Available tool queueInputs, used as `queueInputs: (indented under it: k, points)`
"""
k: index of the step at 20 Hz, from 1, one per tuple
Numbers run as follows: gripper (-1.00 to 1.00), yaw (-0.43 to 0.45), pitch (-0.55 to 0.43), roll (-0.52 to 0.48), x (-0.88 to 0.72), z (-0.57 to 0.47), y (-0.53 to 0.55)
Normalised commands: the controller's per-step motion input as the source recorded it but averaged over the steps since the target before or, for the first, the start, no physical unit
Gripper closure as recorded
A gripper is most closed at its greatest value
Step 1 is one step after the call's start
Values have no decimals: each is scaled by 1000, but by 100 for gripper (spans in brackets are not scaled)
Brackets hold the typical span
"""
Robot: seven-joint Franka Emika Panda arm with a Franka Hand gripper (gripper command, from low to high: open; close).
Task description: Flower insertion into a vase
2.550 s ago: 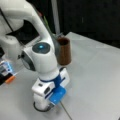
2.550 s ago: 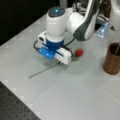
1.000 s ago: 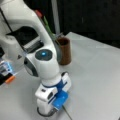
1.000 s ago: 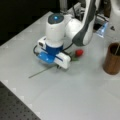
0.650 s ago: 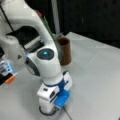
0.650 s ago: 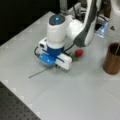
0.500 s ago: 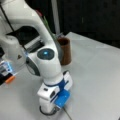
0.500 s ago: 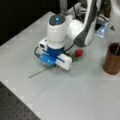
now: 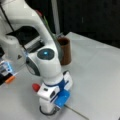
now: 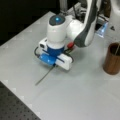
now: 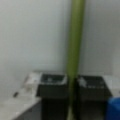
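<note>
The flower lies flat on the white table. Its red head (image 9: 36,87) (image 10: 70,45) pokes out beside the hand, and its thin stem (image 10: 45,76) (image 9: 75,111) trails out the other side. My gripper (image 10: 55,65) (image 9: 53,110) points straight down onto the table over the stem. In the wrist view the green stem (image 11: 75,40) runs between the two dark fingers (image 11: 52,85), and the gripper (image 11: 72,86) is shut on it. The brown vase (image 9: 65,50) (image 10: 112,60) stands upright, apart from the gripper; a thin stalk leans at its rim in a front view.
A blue-lit device (image 9: 6,70) with an orange part (image 9: 10,79) sits at a front view's left, and shows as a blue glow (image 10: 103,27) behind the arm. A dark perforated board (image 10: 15,107) borders the table's edge. A grey post (image 9: 55,15) rises behind the vase.
Since 2.5 s ago the gripper has come down lower over the stem. Over the last second it has stayed nearly still, and the flower has turned.
</note>
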Motion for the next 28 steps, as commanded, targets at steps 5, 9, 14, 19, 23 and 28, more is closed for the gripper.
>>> queueInputs:
  k: [5,9,14,19,23,28]
  points:
    - [100,-41,59,-64,-9,79,257]
    - [100,-53,114,-82,-75,220,165]
    - [100,-50,107,-69,-88,398,154]
    - [100,-89,5,-35,-96,390,201]
    - [100,-128,-32,-15,-165,397,189]
    - [100,-114,-29,46,-256,299,224]
